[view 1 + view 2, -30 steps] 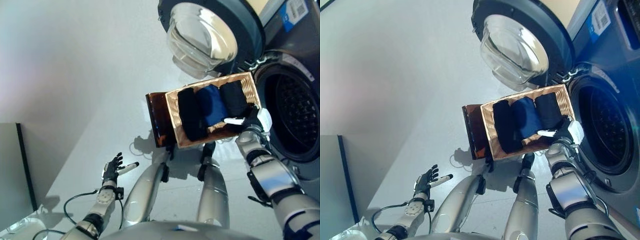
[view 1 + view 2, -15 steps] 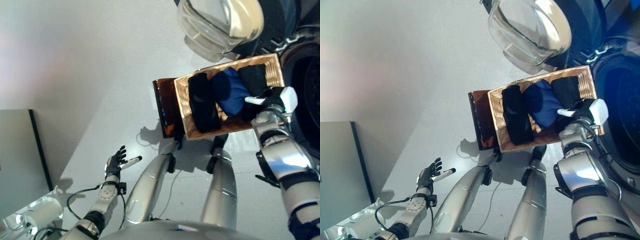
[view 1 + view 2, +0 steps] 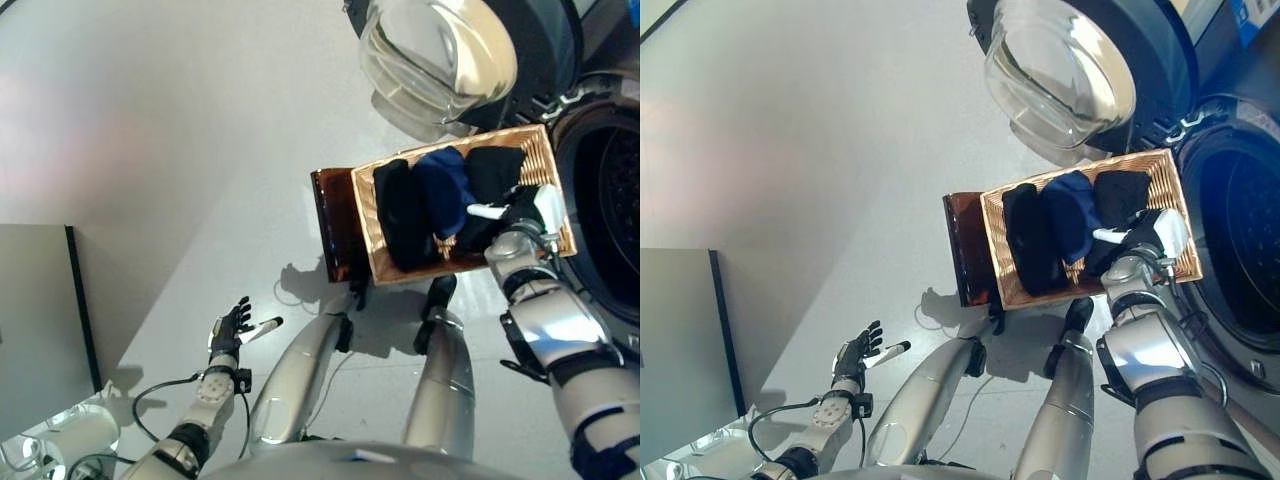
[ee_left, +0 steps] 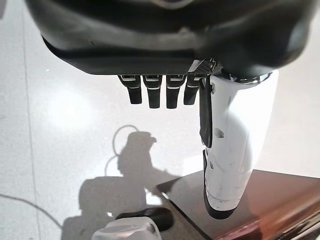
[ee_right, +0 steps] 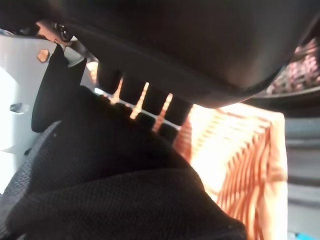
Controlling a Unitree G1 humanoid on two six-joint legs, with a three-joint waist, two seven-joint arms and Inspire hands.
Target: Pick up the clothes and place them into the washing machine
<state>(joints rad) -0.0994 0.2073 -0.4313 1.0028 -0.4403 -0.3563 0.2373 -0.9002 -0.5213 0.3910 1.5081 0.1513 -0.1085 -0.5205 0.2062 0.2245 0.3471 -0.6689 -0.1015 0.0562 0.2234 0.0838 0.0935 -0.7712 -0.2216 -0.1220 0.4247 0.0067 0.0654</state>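
Observation:
A wicker basket [image 3: 362,222] stands on a dark brown stool [image 3: 331,225] in front of the washing machine. In it lie a long black garment [image 3: 404,215], a blue garment [image 3: 443,193] and another black garment [image 3: 495,168]. My right hand [image 3: 515,214] reaches into the basket's near right part and lies on that second black garment [image 5: 115,185], which fills the right wrist view with the basket's weave [image 5: 235,160] beyond it. The hand is closed on the cloth. My left hand [image 3: 229,331] hangs open low on the left above the floor, holding nothing.
The washing machine's round glass door [image 3: 440,55] stands swung open above the basket. Its dark drum opening [image 3: 612,200] is just right of the basket. A grey panel [image 3: 35,320] stands at the left edge. Bare grey floor [image 3: 150,120] spreads to the left.
The head camera has shifted. My right hand has gone from the basket's near right rim in onto the black garment. The left hand has kept its place.

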